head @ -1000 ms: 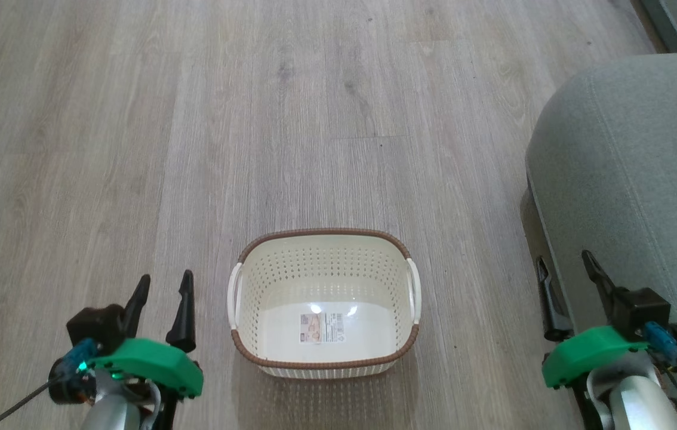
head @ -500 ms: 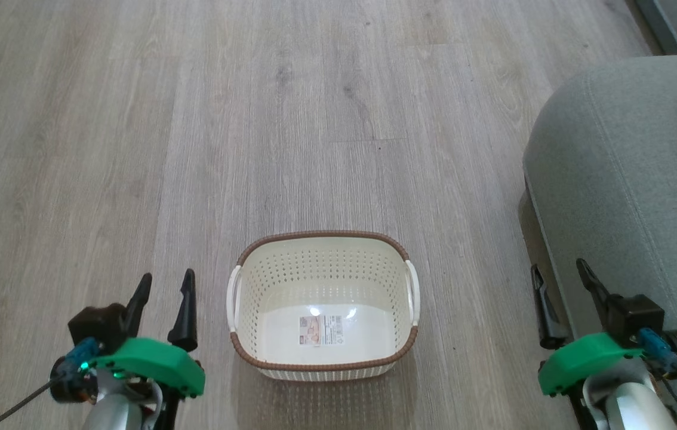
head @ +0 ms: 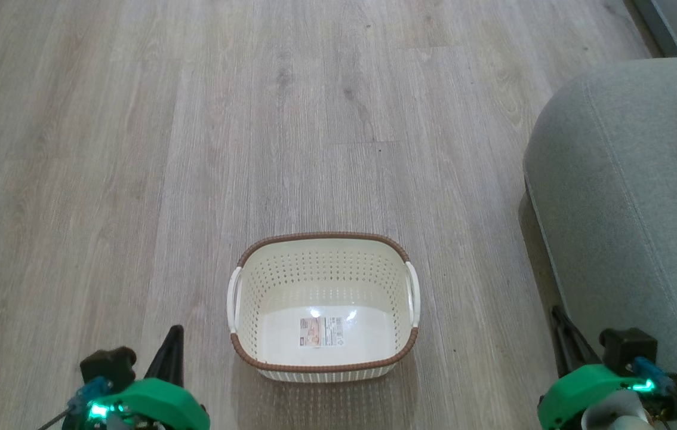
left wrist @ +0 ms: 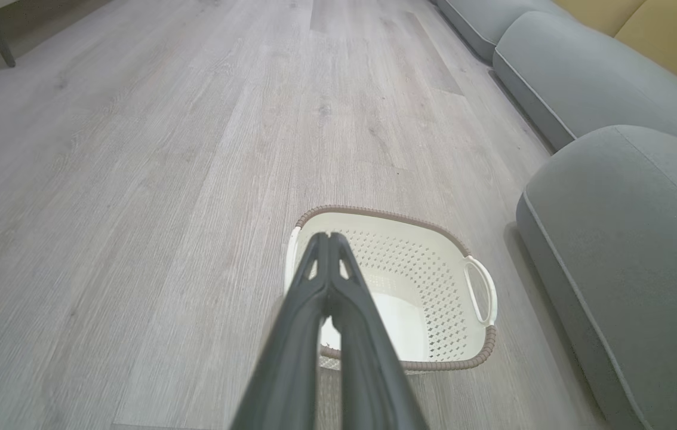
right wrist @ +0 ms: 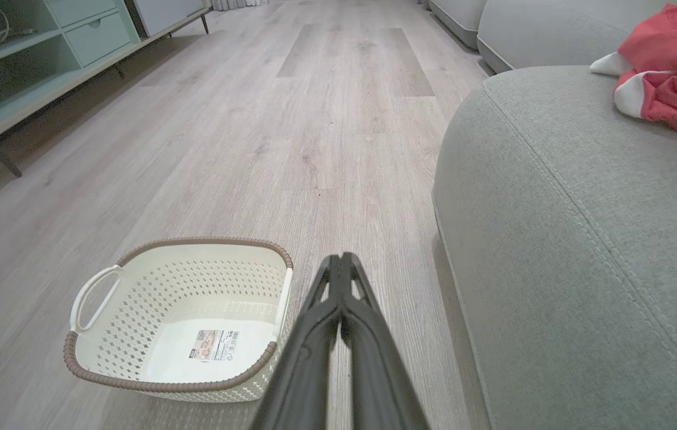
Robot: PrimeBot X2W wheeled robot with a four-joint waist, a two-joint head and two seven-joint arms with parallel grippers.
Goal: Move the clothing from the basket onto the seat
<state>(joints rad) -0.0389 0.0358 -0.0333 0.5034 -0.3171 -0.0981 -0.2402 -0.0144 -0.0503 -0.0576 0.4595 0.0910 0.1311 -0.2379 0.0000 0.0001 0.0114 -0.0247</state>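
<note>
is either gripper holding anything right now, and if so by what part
Nothing is held. The left gripper and the right gripper are both shut on nothing; the clothing lies on the seat.

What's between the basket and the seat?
Just bare wooden floor between the basket and the seat, per the head view.

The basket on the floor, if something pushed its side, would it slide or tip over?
Probably slide: the basket is empty, thin perforated plastic, so likely light, and the wood floor looks smooth. Tipping seems unlikely, since it sits low and wide. Walls may flex.
</note>
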